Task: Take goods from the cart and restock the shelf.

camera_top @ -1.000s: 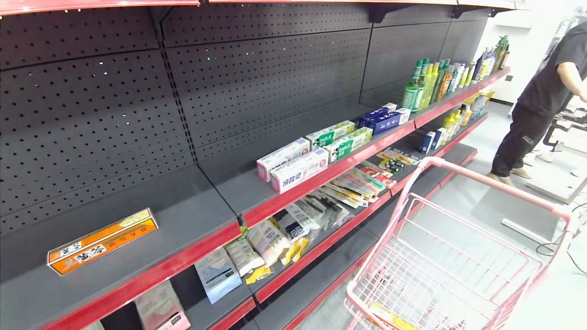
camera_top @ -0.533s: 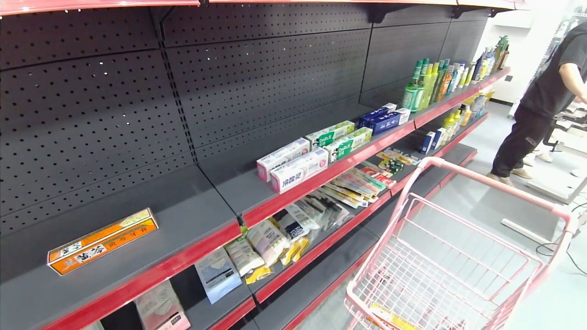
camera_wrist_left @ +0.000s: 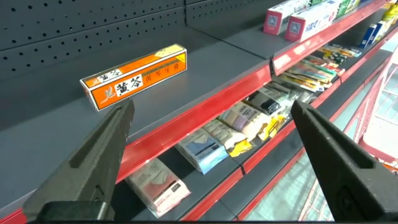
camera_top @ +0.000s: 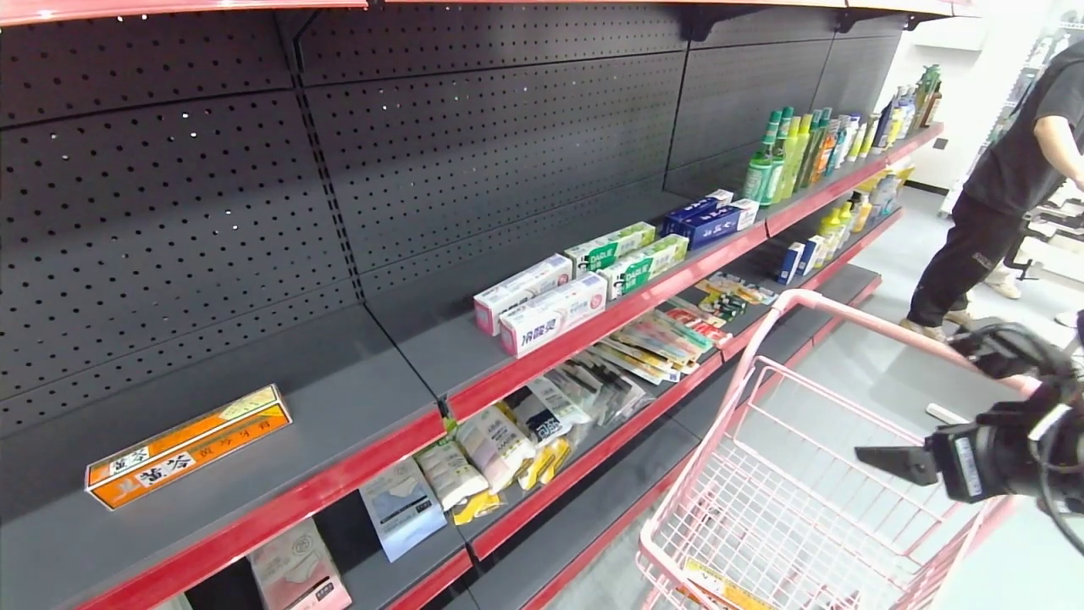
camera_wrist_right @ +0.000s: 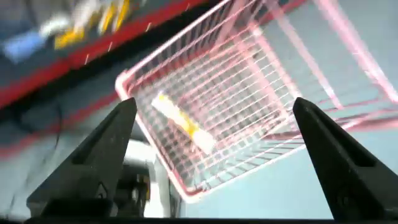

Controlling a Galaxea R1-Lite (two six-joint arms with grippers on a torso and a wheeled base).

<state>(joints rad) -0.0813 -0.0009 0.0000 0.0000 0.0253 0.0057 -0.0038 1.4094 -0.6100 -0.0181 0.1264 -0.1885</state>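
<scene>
A pink wire cart (camera_top: 766, 364) stands before the shelf at the lower right, with a yellow pack (camera_top: 720, 586) lying on its floor. My right gripper (camera_top: 910, 398) hangs open over the cart's right side, nothing between its fingers. From its wrist I look down into the cart (camera_wrist_right: 155, 68) at the yellow pack (camera_wrist_right: 183, 124), with the gripper (camera_wrist_right: 214, 102) well above it. An orange box (camera_top: 190, 446) lies on the dark shelf board (camera_top: 356, 398) at the left. My left gripper (camera_wrist_left: 212, 106) is open, facing the orange box (camera_wrist_left: 134, 76) from some way off.
Toothpaste boxes (camera_top: 550, 313) and blue boxes (camera_top: 707, 222) line the same shelf farther right, then green bottles (camera_top: 783, 157). Bagged goods (camera_top: 495, 445) fill the shelf below. The board between the orange box and the toothpaste boxes is bare.
My right arm has come into the head view from the right and now hangs over the cart. The goods on the shelf have not moved.
</scene>
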